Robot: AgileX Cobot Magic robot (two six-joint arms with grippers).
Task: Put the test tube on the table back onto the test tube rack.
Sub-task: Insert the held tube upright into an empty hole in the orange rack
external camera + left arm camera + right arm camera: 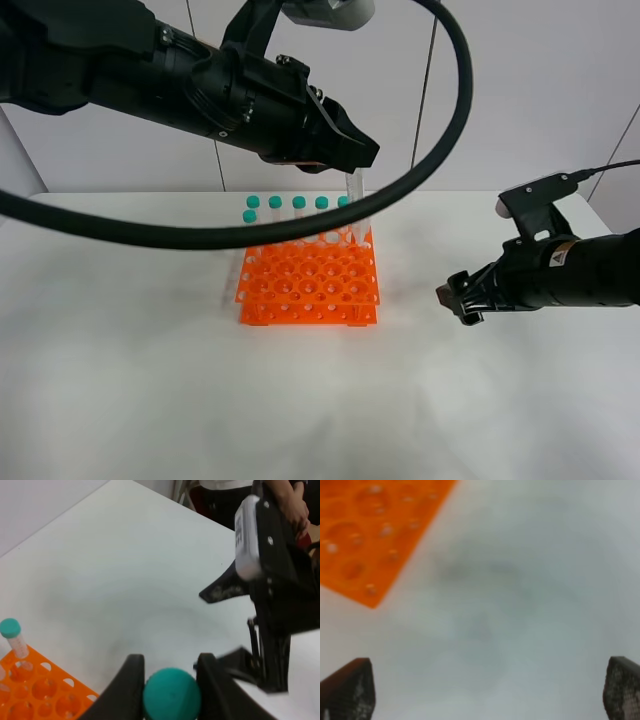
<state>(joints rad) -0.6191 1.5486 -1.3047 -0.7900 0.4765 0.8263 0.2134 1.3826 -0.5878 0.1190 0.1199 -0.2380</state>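
1. The left pincer (358,160) is clamped tight on the teal cap (171,696) of the test tube (355,208), which hangs upright from it, clear of the worktop (140,400)
2. The tube's lower end is at the far right corner of the orange test tube rack (308,285); whether its tip is inside a hole cannot be told
3. In the left wrist view the cap sits between the two dark fingers (131,682), touching both
4. Other capped tubes (299,202) stand upright along the rack's far row, with one more at the left just in front of that row
5. The right pincer (462,297) hovers over bare worktop to the right of the rack, apart from it, jaws spread wide and holding nothing
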